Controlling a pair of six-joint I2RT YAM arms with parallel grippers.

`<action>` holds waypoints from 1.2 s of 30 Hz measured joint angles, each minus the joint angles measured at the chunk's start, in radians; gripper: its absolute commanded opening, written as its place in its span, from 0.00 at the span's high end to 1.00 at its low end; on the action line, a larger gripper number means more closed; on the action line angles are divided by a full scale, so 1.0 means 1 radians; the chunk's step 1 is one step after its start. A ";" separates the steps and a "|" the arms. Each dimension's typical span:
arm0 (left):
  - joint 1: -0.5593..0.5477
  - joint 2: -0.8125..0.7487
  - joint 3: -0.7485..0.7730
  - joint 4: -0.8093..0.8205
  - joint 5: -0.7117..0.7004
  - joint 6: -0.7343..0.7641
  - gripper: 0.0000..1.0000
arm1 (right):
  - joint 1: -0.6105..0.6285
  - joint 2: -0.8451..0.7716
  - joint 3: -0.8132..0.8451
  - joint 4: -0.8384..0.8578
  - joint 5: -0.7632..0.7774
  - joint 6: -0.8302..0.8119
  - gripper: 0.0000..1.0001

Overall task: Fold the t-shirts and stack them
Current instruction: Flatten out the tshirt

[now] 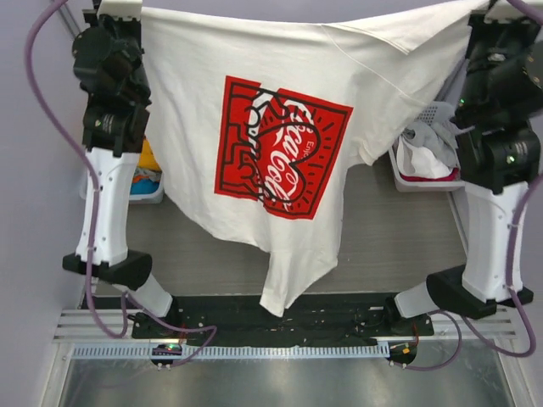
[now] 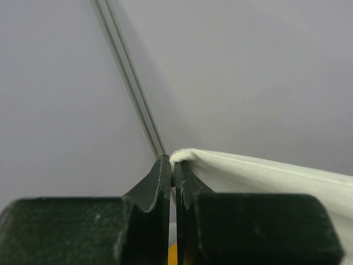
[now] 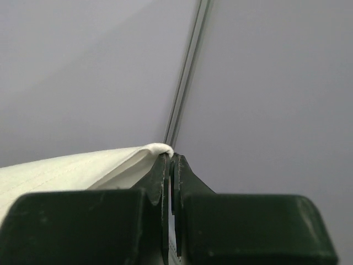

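Observation:
A large white t-shirt (image 1: 254, 93) with a red square chest logo (image 1: 284, 148) hangs spread in the air between my two raised arms, and its lower end droops down to the table's near edge. My left gripper (image 1: 127, 13) pinches its top left corner. In the left wrist view the gripper (image 2: 174, 165) is shut on the folded white cloth edge (image 2: 265, 176). My right gripper (image 1: 479, 13) holds the top right corner. The right wrist view shows that gripper (image 3: 171, 159) shut on the white hem (image 3: 66, 171).
A white slatted basket (image 1: 157, 195) at the left, behind the left arm, holds orange and blue cloth (image 1: 148, 165). Another basket (image 1: 407, 182) at the right holds white and red cloth (image 1: 428, 157). The wood-grain table (image 1: 399, 246) lies beneath the hanging shirt.

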 measured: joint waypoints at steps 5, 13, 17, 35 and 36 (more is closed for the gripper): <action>0.033 0.280 0.225 -0.003 -0.038 0.014 1.00 | -0.013 0.244 0.154 0.038 0.018 -0.030 0.99; 0.052 0.326 0.232 0.048 -0.026 -0.024 1.00 | -0.022 0.407 0.208 0.175 -0.004 -0.061 0.99; 0.052 0.245 0.229 0.072 -0.003 -0.056 1.00 | -0.022 0.375 0.207 0.282 -0.027 -0.057 0.99; 0.045 -0.326 -0.876 0.193 0.161 -0.147 1.00 | -0.029 -0.309 -0.870 0.337 -0.084 0.124 0.99; 0.042 -0.326 -0.948 0.171 0.175 -0.147 1.00 | -0.029 -0.317 -0.918 0.310 -0.089 0.133 0.99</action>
